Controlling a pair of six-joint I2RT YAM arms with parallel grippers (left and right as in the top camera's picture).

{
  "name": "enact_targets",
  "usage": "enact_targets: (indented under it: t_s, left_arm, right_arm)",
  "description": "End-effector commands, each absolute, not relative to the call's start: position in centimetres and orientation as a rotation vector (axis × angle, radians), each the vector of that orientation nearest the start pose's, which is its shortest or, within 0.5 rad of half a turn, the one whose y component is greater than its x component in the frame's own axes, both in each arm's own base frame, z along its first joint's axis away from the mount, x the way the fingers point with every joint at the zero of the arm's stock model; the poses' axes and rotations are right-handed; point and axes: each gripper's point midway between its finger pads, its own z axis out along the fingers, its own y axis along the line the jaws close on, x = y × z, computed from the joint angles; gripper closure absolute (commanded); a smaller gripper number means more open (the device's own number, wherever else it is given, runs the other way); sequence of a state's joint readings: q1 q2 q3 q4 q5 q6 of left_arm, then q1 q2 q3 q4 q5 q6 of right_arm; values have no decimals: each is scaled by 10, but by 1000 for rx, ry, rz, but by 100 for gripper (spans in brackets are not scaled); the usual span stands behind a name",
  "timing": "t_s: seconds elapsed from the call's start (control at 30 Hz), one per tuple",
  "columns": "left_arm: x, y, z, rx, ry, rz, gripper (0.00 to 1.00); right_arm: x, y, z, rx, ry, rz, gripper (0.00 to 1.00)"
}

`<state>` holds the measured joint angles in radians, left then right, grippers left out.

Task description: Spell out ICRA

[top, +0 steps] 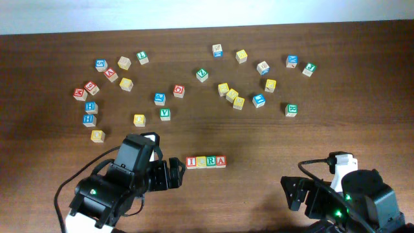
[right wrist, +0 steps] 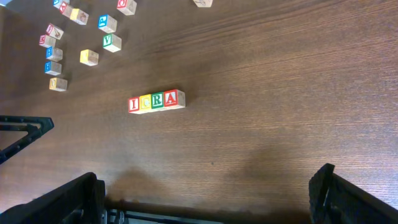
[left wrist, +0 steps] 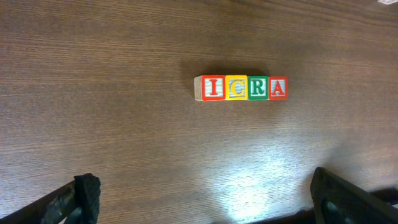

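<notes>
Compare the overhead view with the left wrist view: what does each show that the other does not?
Only overhead: the open right gripper and the scattered small wooden alphabet cubes farther from the robot. Only left wrist: crisp lettering on the red-faced I cube, yellow-faced C cube, green-faced R cube and red-faced A cube. Both: those four touching in a row on the dark wooden table, and the open left gripper.

Far cubes [top: 231, 94] lettering too small, L end effector [left wrist: 204, 186] fingers [left wrist: 87, 194] cropped
</notes>
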<state>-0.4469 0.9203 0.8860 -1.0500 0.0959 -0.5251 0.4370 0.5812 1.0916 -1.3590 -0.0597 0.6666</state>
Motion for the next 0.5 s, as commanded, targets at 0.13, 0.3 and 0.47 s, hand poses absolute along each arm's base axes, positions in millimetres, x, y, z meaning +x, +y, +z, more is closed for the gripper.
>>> enact_targets:
  t_s: [0.13,0.3,0.47]
  left_arm:
    - [193,-109,155,-91,2727,-414,1]
    - [193,-109,155,-92,2727,-414,1]
    - [193,-109,155,-92,2727,-414,1]
  right_arm:
    - [128,67,245,280,2473,541,2]
    - [126,66,247,277,2454,551,2]
    - [122,59,253,313,2401,558,2]
